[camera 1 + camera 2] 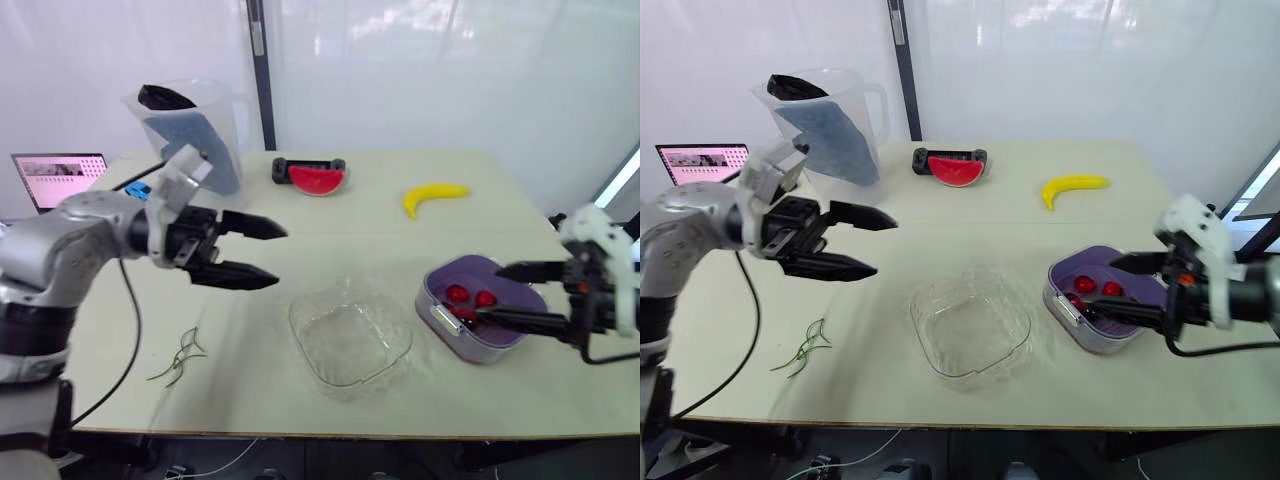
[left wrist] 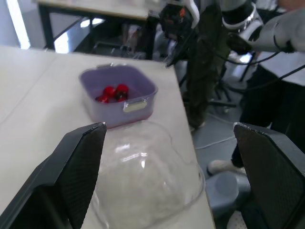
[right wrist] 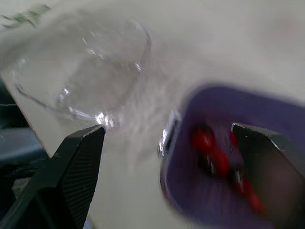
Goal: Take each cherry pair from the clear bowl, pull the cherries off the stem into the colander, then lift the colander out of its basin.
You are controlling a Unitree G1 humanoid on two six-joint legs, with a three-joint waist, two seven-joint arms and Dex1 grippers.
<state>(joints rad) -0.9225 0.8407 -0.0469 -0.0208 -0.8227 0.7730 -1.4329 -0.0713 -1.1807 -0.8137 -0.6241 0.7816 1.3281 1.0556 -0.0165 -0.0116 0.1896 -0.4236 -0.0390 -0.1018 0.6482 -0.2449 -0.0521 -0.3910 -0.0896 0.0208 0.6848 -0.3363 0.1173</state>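
The clear bowl (image 1: 350,338) sits empty at the table's front middle. To its right stands the purple colander in its basin (image 1: 478,310), with red cherries (image 1: 470,298) inside. My right gripper (image 1: 493,293) is open over the colander's right side, one finger above its far rim, the other low across its near part. My left gripper (image 1: 280,256) is open, hovering above the table left of the bowl and pointing toward it. Green stems (image 1: 180,357) lie on the table at the front left.
A large clear pitcher (image 1: 195,130) stands at the back left beside a laptop (image 1: 58,176). A watermelon slice toy (image 1: 316,178) and a banana (image 1: 433,196) lie toward the back. A person's legs (image 2: 267,95) are seen past the table edge in the left wrist view.
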